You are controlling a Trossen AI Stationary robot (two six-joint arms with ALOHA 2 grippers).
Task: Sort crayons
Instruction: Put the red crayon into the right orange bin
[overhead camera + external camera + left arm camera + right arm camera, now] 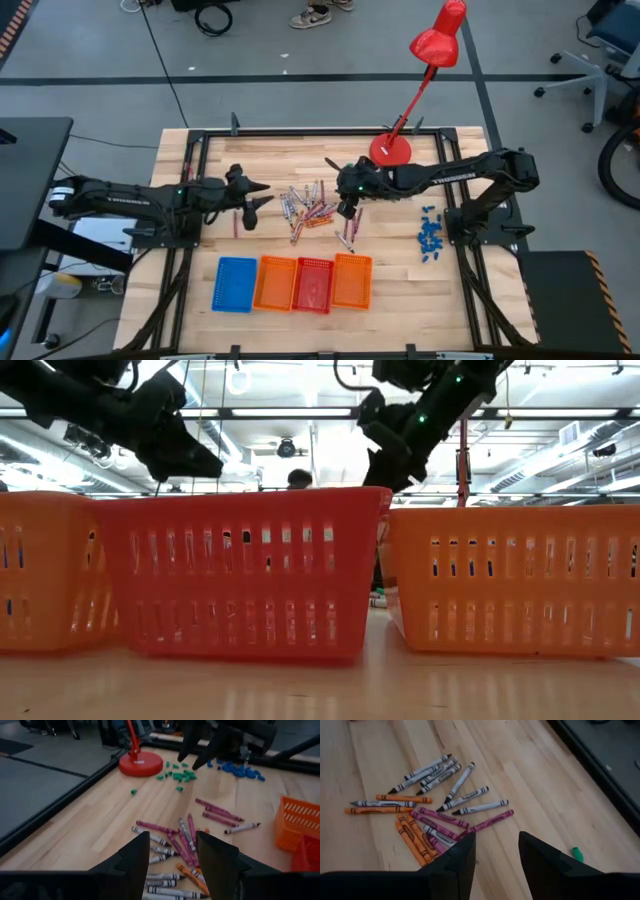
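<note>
Both grippers hover open and empty over the crayons (308, 208): left gripper (262, 195) beside the pile, right gripper (348, 211) at its other edge. The pile, some two dozen mixed sticks, lies mid-table behind four baskets: one blue (235, 284), two orange (277, 283), one red (312, 284). Lamp (391, 150), blue bits (431, 233) nearby.

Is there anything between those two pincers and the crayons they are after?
Nothing visible. The left pincer and right pincer both hang open over the crayons.
</note>
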